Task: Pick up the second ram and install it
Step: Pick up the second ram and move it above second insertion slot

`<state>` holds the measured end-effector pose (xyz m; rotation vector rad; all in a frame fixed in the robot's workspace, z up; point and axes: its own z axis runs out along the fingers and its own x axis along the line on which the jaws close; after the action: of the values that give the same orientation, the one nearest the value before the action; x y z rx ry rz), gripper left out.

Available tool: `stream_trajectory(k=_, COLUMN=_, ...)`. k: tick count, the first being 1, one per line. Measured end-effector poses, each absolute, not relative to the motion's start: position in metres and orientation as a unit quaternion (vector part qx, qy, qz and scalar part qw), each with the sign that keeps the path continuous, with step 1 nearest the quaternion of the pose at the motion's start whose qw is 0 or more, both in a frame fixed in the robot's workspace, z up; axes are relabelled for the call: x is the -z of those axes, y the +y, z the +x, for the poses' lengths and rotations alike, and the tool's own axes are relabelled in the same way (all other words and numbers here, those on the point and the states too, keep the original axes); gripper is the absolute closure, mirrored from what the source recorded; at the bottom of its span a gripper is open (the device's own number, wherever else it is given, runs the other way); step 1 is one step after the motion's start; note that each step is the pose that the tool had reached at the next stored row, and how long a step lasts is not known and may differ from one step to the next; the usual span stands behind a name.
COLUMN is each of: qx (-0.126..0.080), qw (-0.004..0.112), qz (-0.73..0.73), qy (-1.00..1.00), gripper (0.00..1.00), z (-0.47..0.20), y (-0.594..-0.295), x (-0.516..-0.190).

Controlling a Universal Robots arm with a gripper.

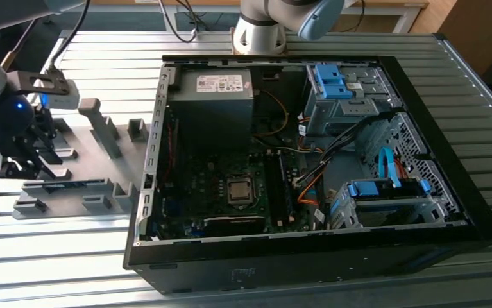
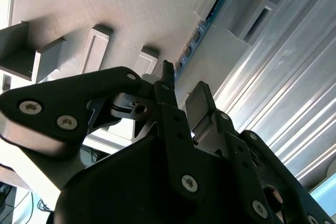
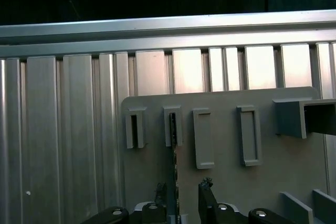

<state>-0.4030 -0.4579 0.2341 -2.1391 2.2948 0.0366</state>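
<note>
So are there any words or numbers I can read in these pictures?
No text here can be read.
White label on the grey power supply box: it has print, but too small to read.
Faint mark on the black computer case: too blurred to read.
Grey parts holder: no writing seen.

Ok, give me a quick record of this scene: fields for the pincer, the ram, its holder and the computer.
pincer: open, one finger on each side of the ram's edge in the first wrist view
second ram: standing on edge in the holder's slots, not lifted
grey holder: flat on the slatted table, at the exterior view's left of the case
computer case: side open, motherboard exposed
</note>
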Motion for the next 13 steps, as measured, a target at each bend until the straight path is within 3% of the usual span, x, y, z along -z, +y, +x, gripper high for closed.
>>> stream_trajectory(k=13, qx=-0.012, qw=0.002, qz=-0.682, qy=0.731, gripper=0.63, z=-0.4029, y=-0.4579, x=-0.2276)
